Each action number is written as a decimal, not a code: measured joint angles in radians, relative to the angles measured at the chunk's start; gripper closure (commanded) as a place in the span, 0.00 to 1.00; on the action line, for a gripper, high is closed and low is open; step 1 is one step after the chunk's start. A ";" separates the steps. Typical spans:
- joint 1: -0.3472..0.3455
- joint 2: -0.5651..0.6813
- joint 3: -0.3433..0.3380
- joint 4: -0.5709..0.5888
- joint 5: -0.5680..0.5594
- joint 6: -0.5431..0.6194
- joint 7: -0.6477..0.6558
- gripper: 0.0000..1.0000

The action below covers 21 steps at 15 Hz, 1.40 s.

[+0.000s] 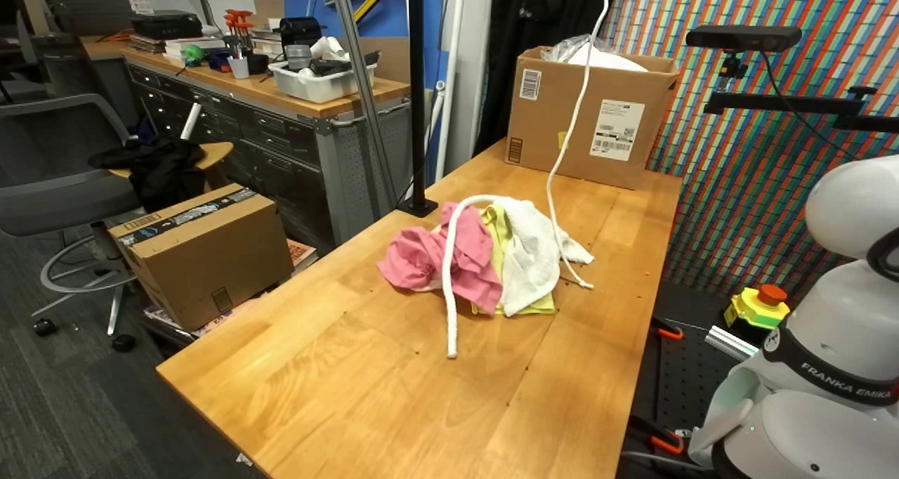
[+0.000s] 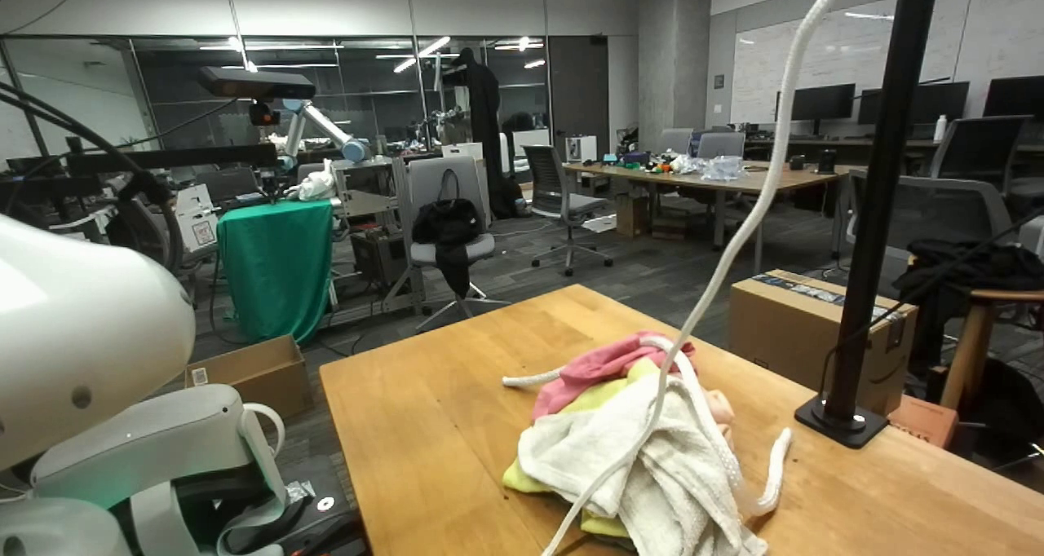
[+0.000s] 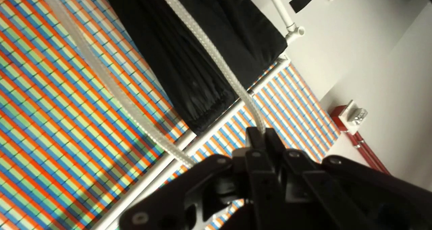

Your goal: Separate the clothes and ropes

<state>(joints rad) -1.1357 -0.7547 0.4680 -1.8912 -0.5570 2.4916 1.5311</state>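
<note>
Item: my gripper [image 3: 263, 137], wrist view. Jaws drawn together to a narrow pinch; between the tips, a length of white rope [image 3: 216, 56], held.

Item: same white rope, bearing. Long axis slants from the pinch to the upper left of that view, gently bowed, ahead of the jaws.

Item: second strand [image 3: 114, 88], pale, wrist view. Runs roughly alongside, left of the held length and apart from it, then out of sight behind my gripper. Whether both are one cord, I cannot tell.

Item: hanging rope [image 1: 584, 79], both exterior views. Steep, near upright, bowed; it rises past the upper edge and, in an exterior view, crosses in front of the cardboard box [image 1: 537, 128]. Lower end on the table [image 1: 351, 381], just beside the white cloth [image 1: 530, 261], tip turned toward my arm [image 1: 836, 317]. Which strand of mine it is, I cannot tell.

Item: lying rope [image 1: 449, 275]. Arched over the pink cloth [image 1: 414, 254]; one end straight on the table, the other, in an exterior view, curving out past the white cloth toward the black post [image 2: 891, 148].

Item: yellow-green cloth [image 2: 599, 395], partly under the white cloth.
</note>
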 measured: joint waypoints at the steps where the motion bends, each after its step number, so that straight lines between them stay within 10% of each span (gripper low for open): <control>1: -0.016 0.007 0.005 0.001 -0.012 -0.006 0.011 0.92; 9: -0.014 0.107 -0.009 0.016 -0.036 -0.038 0.034 0.92; 21: 0.191 0.393 -0.273 0.097 -0.042 -0.046 0.034 0.92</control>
<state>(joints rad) -0.9449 -0.3615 0.1954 -1.7946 -0.5986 2.4455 1.5647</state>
